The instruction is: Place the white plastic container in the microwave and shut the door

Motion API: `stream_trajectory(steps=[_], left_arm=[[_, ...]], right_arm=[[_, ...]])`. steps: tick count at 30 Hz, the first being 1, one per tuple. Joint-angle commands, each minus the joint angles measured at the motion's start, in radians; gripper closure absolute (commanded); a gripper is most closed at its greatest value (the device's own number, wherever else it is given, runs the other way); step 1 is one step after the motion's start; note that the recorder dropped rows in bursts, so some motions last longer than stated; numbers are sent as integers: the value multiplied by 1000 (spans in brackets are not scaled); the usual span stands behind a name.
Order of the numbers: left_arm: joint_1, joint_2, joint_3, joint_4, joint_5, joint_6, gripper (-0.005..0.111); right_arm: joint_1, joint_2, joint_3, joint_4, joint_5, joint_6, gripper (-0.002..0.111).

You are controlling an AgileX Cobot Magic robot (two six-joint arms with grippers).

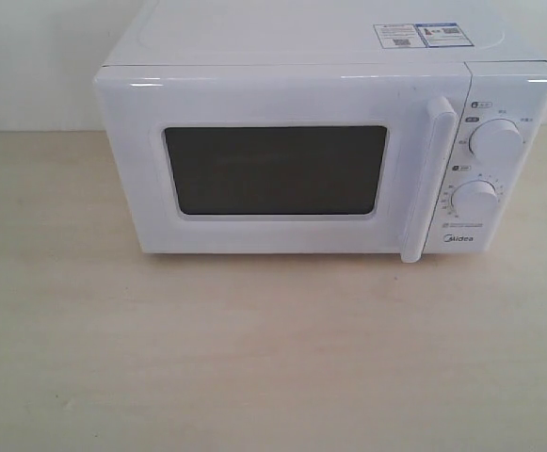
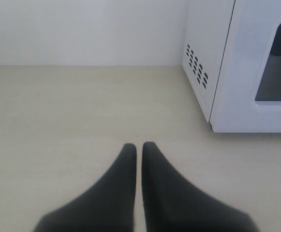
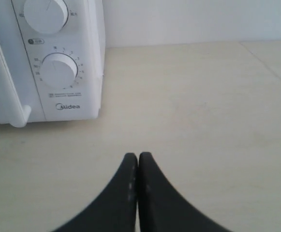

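Observation:
The white Midea microwave (image 1: 311, 141) stands at the back of the table, its door (image 1: 273, 169) shut flush, dark window facing me, bar handle (image 1: 426, 179) upright beside two round dials (image 1: 495, 141). The white plastic container is out of view in every frame. Neither arm shows in the exterior view. My left gripper (image 2: 139, 145) hovers over bare tabletop, left of the microwave (image 2: 242, 63), black fingers nearly together and empty. Over the table to the right of the dial panel (image 3: 58, 67), my right gripper (image 3: 138, 155) is shut on nothing.
A pale wooden tabletop (image 1: 254, 358) stretches in front of and beside the microwave. A white wall (image 2: 82, 29) runs behind it. Vent holes (image 2: 197, 65) mark the microwave's left side. A seam in the table (image 3: 268, 63) shows at the far right.

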Motion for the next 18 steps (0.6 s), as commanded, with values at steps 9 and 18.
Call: stream_trajectory(steps=[9, 18], left_arm=[[3, -3, 3, -5, -3, 4, 102], [3, -3, 3, -5, -3, 4, 102]], right_arm=[[-5, -5, -1, -63, -20, -3, 108], [-5, -5, -1, -89, -20, 199, 108]])
